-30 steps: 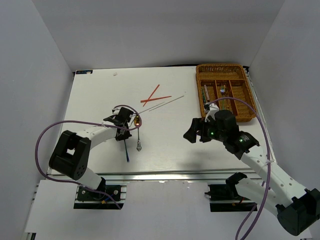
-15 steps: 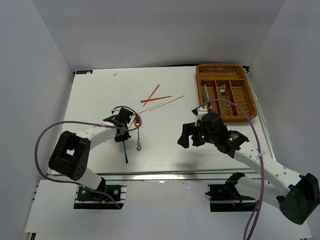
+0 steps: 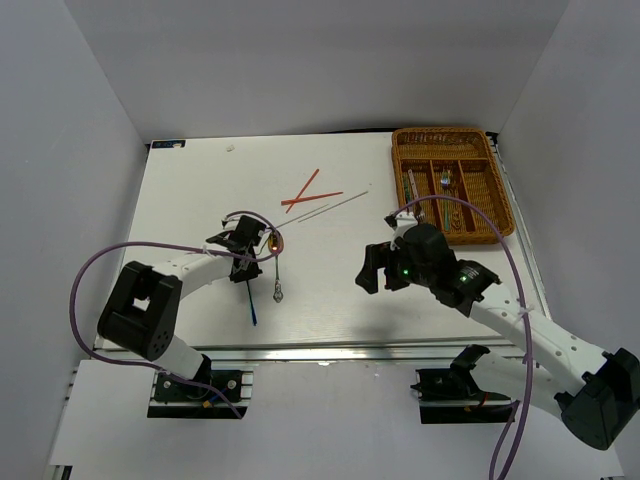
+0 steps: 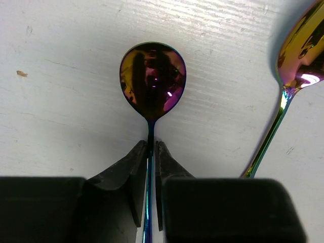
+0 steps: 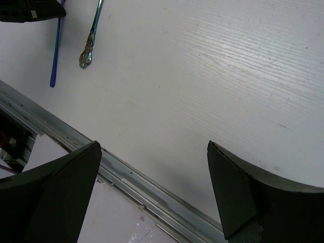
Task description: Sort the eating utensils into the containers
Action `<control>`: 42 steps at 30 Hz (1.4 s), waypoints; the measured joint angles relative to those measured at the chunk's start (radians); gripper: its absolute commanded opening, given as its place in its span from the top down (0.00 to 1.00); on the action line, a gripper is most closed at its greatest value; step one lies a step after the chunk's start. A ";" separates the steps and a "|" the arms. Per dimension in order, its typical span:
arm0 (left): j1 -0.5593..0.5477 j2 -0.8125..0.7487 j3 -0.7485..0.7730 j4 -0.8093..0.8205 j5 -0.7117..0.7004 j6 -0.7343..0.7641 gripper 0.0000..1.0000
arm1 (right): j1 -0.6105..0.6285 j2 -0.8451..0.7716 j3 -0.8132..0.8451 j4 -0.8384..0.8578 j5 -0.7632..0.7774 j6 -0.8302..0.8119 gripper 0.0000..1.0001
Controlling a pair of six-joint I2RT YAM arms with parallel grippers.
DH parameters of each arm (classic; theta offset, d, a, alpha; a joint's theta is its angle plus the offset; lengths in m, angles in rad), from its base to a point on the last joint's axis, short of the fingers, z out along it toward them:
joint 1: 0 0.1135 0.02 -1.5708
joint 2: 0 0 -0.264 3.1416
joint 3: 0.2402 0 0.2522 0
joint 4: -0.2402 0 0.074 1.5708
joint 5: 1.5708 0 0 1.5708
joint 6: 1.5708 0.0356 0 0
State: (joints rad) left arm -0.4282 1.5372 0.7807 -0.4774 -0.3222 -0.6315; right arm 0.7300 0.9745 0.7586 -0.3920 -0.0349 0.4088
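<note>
An iridescent purple-gold spoon [image 4: 153,81] lies flat on the white table, its blue handle [image 3: 251,305] running toward the near edge. My left gripper [image 4: 151,144] straddles that handle just behind the bowl. Its jaws stand slightly apart, with thin slivers of light on both sides. A second iridescent spoon [image 4: 298,45] lies just to the right, with its ornate handle end [image 3: 278,294] near the first. My right gripper [image 3: 375,268] hangs wide open and empty over the middle of the table. The brown wicker tray [image 3: 440,133] sits at the far right with a few utensils [image 3: 445,182] in its slots.
Crossed red chopsticks [image 3: 308,192] and thin silver chopsticks [image 3: 335,205] lie on the table beyond the spoons. The table's metal front rail [image 5: 126,174] runs just under my right gripper [image 5: 153,147]. White walls enclose the table on three sides.
My right arm swung left, away from the tray, then nearly stopped. My left jaws loosened from a tight pinch on the spoon's handle, and the handle's end shifted slightly left.
</note>
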 measured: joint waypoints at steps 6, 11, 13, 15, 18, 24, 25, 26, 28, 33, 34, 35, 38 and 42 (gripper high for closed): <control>0.000 0.018 0.012 0.018 0.013 -0.006 0.93 | 0.001 -0.015 0.005 -0.010 0.008 -0.002 0.11; 0.000 0.024 0.012 0.042 0.023 -0.004 1.00 | 0.002 -0.031 0.005 -0.009 -0.002 -0.006 0.11; 0.000 0.019 0.011 0.047 0.025 0.000 1.00 | 0.002 -0.045 -0.006 0.025 -0.042 -0.006 0.11; 0.001 0.011 0.008 0.047 0.027 0.000 1.00 | 0.002 -0.066 -0.039 0.091 -0.095 0.000 0.11; 0.001 -0.009 0.004 0.029 0.043 -0.001 1.00 | 0.003 -0.092 -0.113 0.213 -0.178 0.029 0.11; 0.001 -0.175 0.003 -0.040 0.074 0.002 1.00 | 0.026 0.059 -0.162 0.380 -0.260 0.092 0.12; 0.001 -0.206 0.008 -0.041 0.081 0.004 1.00 | 0.037 0.086 -0.175 0.420 -0.272 0.108 0.12; 0.001 -0.229 0.018 -0.043 0.087 0.005 1.00 | 0.051 0.117 -0.186 0.457 -0.283 0.121 0.13; 0.001 -0.254 0.034 -0.040 0.103 0.007 1.00 | 0.088 0.187 -0.192 0.524 -0.290 0.143 0.15; -0.013 -0.269 0.038 -0.037 0.170 0.002 1.00 | 0.210 0.366 -0.148 0.670 -0.282 0.177 0.19; -0.017 -0.275 0.038 -0.036 0.188 -0.002 1.00 | 0.233 0.405 -0.118 0.693 -0.277 0.182 0.20; -0.022 -0.283 0.038 -0.034 0.207 -0.006 1.00 | 0.249 0.441 -0.086 0.710 -0.272 0.185 0.21; -0.035 -0.312 0.047 -0.034 0.250 -0.018 1.00 | 0.285 0.556 0.030 0.770 -0.251 0.196 0.27; -0.044 -0.352 0.070 -0.012 0.303 -0.030 1.00 | 0.291 0.651 0.105 0.835 -0.220 0.223 0.29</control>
State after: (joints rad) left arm -0.4721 1.1851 0.8505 -0.4896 -0.0193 -0.6613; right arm 1.0214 1.6257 0.8635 0.4435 -0.2550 0.6315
